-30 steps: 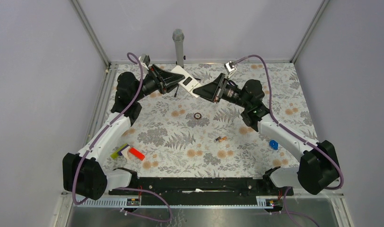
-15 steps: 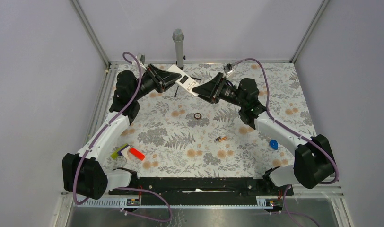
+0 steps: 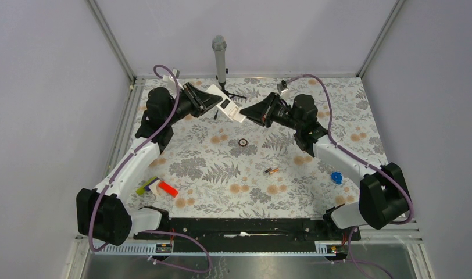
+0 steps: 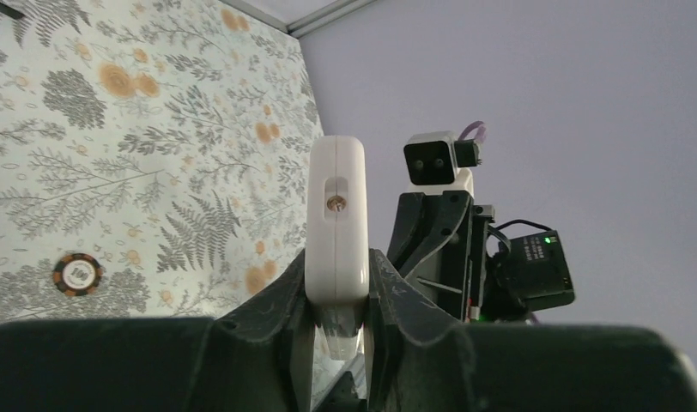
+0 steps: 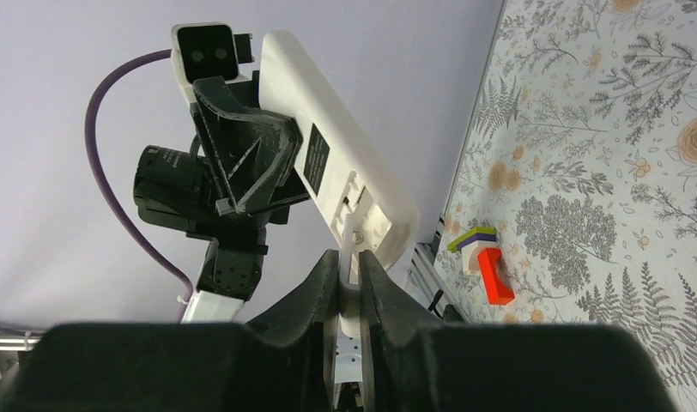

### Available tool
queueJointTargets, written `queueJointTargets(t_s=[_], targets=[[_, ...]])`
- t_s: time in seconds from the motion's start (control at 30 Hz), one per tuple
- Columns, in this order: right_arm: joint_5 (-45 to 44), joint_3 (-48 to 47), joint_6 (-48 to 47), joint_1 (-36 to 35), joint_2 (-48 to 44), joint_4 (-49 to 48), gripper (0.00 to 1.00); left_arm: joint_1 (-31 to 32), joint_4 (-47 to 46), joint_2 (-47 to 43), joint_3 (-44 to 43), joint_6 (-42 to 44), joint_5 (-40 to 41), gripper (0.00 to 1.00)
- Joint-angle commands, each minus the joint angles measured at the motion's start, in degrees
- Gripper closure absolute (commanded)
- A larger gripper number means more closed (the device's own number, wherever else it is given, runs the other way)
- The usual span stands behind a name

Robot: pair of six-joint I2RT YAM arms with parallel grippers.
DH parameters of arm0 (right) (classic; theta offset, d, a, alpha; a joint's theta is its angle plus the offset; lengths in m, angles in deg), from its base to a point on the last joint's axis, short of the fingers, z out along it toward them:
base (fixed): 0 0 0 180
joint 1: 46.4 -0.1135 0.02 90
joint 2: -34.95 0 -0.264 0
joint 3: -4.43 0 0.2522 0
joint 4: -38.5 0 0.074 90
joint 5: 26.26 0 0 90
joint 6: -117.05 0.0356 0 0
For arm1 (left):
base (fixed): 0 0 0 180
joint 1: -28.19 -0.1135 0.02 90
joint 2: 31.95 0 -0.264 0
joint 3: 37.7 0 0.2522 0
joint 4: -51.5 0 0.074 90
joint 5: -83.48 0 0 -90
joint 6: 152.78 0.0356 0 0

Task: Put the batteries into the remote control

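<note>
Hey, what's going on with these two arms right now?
Both arms hold the remote control up over the far side of the table. The left gripper clamps one end. The right gripper pinches a thin white part at the other end, beside the open battery bay. The batteries lie on the table, not yet loaded.

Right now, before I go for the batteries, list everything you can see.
remote control: one, white back showing, held up between both hands
batteries: two, dark and copper, right of centre
ring: one, dark, table centre
blocks: several, red, white, purple and yellow-green, near left
blue piece: one, near right
post: one, grey, far edge
table: one, floral
left hand: shut on remote control
right hand: shut on thin white piece at remote's end
</note>
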State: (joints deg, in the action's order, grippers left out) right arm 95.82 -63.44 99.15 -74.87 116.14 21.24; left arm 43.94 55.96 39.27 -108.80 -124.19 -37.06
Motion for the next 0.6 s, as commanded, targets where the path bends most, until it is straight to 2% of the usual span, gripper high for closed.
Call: queueJointTargets(t_s=[0.0,0.17,0.3,0.4,0.47,0.57], targets=[[0.71,-2.06,0.53,0.17,0.14,0.18,0.89,0.51,0.07,-2.00,-1.91,6.21,4.15,1.00],[1.15,-2.01,-0.46,0.66,0.00,0.09,1.00,0.60,1.69,-2.00,-1.95,9.22,5.33,1.00],[0.70,-1.12,-4.50,3.08,-1.52,1.42,1.00,0.60,3.82,-2.99,-1.28,13.52,6.87,1.00],[-2.62,0.43,-12.52,5.98,-3.35,8.39,1.00,0.48,5.42,-4.34,-0.41,17.82,7.66,1.00],[-7.64,2.02,-19.23,7.57,-4.18,15.73,1.00,0.51,6.02,-5.34,0.17,19.83,7.57,1.00],[-14.46,6.86,-26.80,9.90,-4.03,21.74,1.00,0.49,5.78,-6.73,0.76,21.72,5.67,1.00]])
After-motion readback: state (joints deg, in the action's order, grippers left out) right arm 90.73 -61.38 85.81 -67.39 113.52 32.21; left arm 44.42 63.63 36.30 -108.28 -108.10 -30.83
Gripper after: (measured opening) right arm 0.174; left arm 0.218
